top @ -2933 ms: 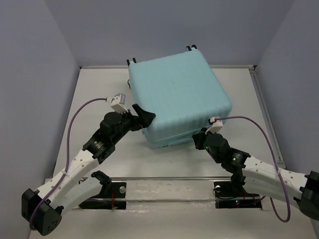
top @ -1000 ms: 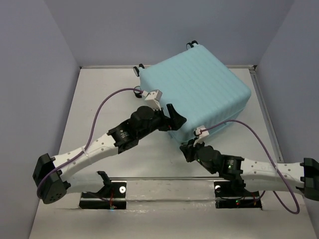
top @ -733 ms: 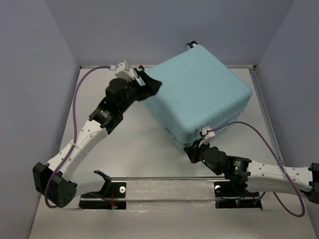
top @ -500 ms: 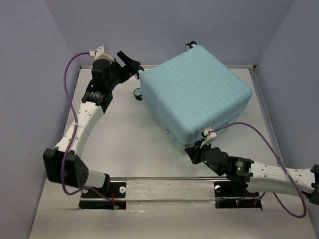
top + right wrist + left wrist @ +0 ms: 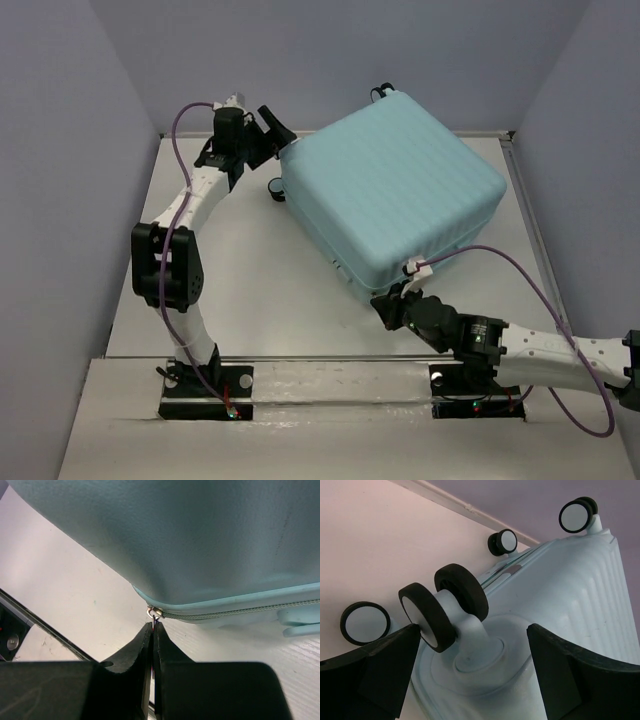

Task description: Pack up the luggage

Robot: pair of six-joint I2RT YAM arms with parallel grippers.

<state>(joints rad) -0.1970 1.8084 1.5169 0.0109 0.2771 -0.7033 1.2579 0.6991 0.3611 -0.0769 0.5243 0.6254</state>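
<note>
Overhead, we are seeing the luggage (image 5: 400, 190) lying closed and flat on the tabletop (image 5: 250, 300), turned at a slant toward the far right. Our left end effector (image 5: 268, 128) is reaching to its far left corner by the wheels. Our right end effector (image 5: 385, 303) is sitting at the near corner.

From the left wrist, the fingers (image 5: 375, 680) are standing spread wide on either side of a caster wheel (image 5: 445, 610) and its mount, gripping nothing. Whether they are touching the shell, we cannot tell.

From the right wrist, the fingers are pressing together right at the zipper pull (image 5: 155, 613). We are judging that they are pinching its tab, with the zipper (image 5: 240, 611) running off to one side.

We are reckoning the shell to be stiff, smooth and slippery, and the case bulky enough to slide or pivot rather than lift. Bracing is looking best at the wheel corner. Pulling is looking best at the small tab, which could slip out of the pinch.
</note>
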